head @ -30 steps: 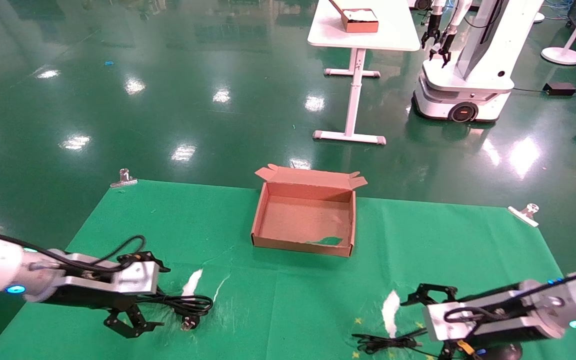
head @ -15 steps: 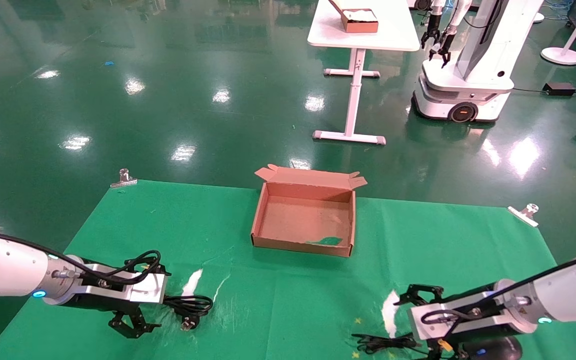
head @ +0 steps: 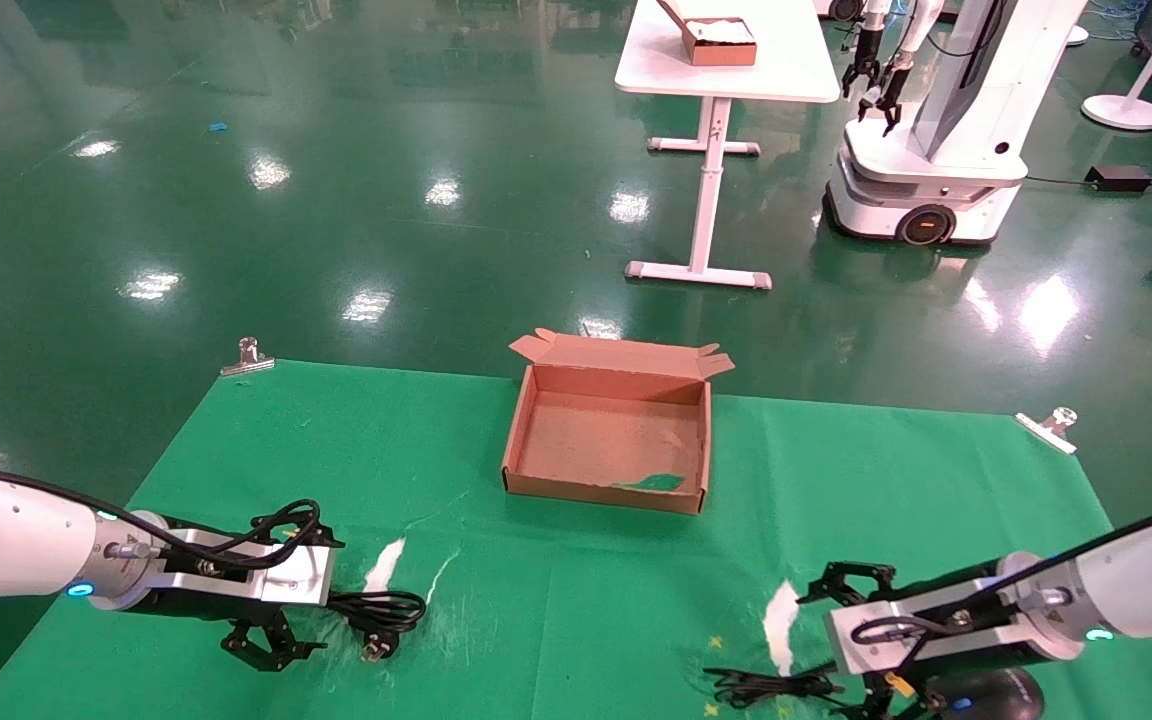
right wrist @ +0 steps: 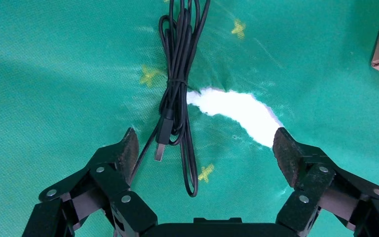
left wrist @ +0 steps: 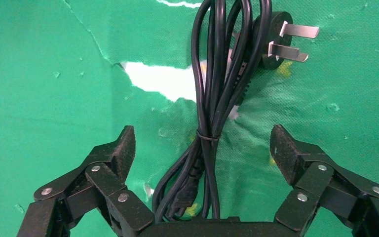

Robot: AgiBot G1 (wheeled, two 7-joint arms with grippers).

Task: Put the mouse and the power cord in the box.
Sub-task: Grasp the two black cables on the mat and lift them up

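Note:
The box (head: 532,424) stands open at the middle back of the green cloth, with a green patch on its floor. The power cord (head: 381,610) lies front left, and its plug's prongs point to the right in the left wrist view. My left gripper (head: 321,600) is open and low over the power cord (left wrist: 212,98), whose tied loops run between the fingers (left wrist: 123,148). Front right, my right gripper (head: 836,660) is open over the mouse's thin bundled cable (right wrist: 175,94). The mouse (head: 996,690) is a dark oval under that arm, partly hidden.
White tears in the cloth (head: 781,610) show beside both grippers. Metal clips (head: 248,356) hold the cloth's back corners. Beyond the cloth are a white table (head: 726,60) with another box and another robot (head: 936,150).
Both arms have dropped lower toward the cloth and shifted slightly over the last second, the left one closing in over the power cord. Little has moved in the last half second.

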